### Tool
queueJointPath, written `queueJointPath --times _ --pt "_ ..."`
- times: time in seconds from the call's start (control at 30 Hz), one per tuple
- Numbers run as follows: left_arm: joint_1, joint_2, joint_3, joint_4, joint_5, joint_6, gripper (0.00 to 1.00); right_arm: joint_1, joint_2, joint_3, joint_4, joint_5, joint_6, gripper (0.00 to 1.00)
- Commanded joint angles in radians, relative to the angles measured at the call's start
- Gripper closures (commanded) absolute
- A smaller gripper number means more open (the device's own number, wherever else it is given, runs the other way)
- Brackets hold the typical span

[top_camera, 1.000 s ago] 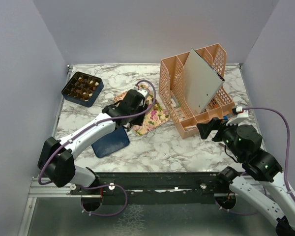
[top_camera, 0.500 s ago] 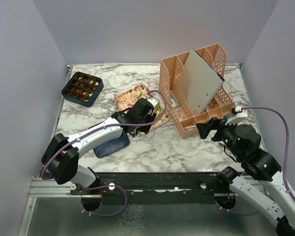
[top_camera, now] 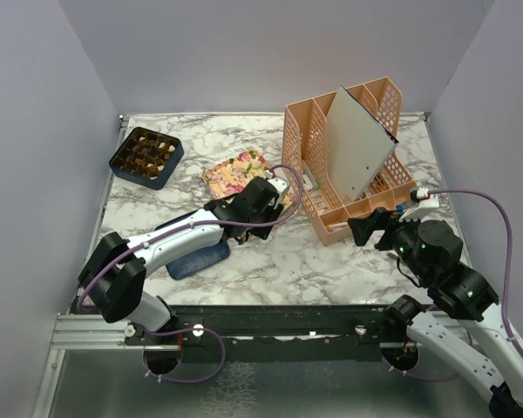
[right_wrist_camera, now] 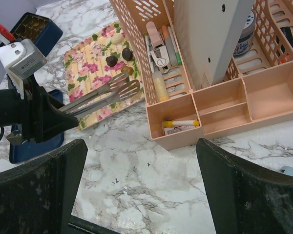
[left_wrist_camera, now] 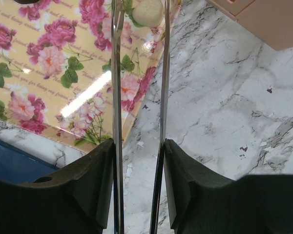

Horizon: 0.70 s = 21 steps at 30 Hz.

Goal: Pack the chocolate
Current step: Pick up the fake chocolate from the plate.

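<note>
L wrist: tongs (left_wrist_camera: 116, 97) tips, cream choc (left_wrist_camera: 147, 10) cut off at top.

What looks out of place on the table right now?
A grey panel leans askew across the pink organizer. Several chocolates lie loose on the floral sheet, outside the blue box.

Left pincer (top_camera: 266, 198) over floral tray (top_camera: 229, 171), chocolate (top_camera: 145, 154) in blue box (top_camera: 154, 181)

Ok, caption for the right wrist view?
Left gripper holds metal tongs over the floral sheet, tips beside loose chocolates, next to the peach organizer.
</note>
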Motion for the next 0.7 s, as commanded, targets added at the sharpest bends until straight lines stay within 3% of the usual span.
queueJointPath --times 0.0,0.4,0.67 --pt "-0.007 0.006 -0.012 0.025 -0.014 0.012 0.53 0.002 -0.005 -0.008 0.018 -0.013 -0.011 0.01" --pt "-0.012 0.032 -0.021 0.025 -0.029 0.015 0.53 0.002 -0.006 -0.008 0.017 -0.012 -0.011 0.01" --pt "-0.013 0.021 -0.017 0.021 -0.046 0.011 0.63 0.002 -0.006 -0.008 0.017 -0.011 -0.011 0.01"
